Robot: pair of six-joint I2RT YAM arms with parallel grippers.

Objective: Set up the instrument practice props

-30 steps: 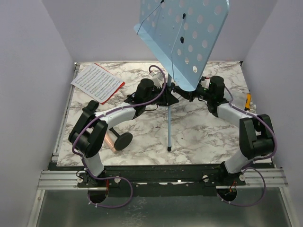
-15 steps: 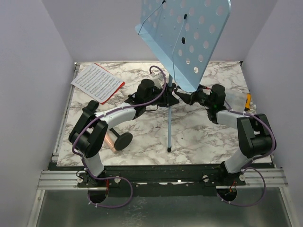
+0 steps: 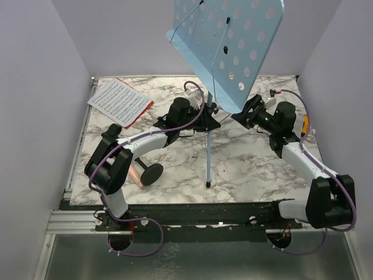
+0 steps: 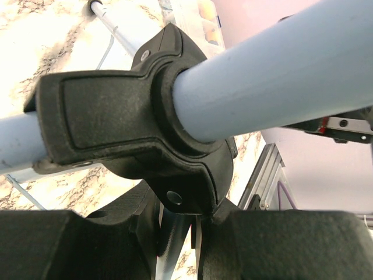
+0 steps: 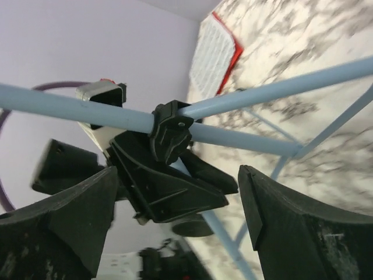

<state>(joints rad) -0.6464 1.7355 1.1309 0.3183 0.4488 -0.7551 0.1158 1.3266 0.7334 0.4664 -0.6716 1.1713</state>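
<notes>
Light blue music stand is upright at mid-table, with its perforated desk tilted and high over the far middle of the marbled table. One blue leg runs toward the near edge and its foot touches the top. The black collar on the blue tube fills the left wrist view, sitting just above the finger blocks. The left gripper comes in from the left and is clamped on the stand at that collar; its jaws are drawn in to a narrow slot with a thin blue strut inside. The right gripper is just right of the collar, under the desk's lower edge, with its jaws spread wide and holding nothing. In the right wrist view its two fingers frame the collar from either side without touching it. The white sheet music lies flat at the far left corner on top of the red sheet, which shows only as a strip along the near-right side. The pinkish-beige microphone on its black round-based stand is at near left, partly under the left arm and apart from the music stand's foot. It looks tipped on its side, but this is not certain. A small clear box with something orange in it sits at the right table edge, just beside the right arm.
</notes>
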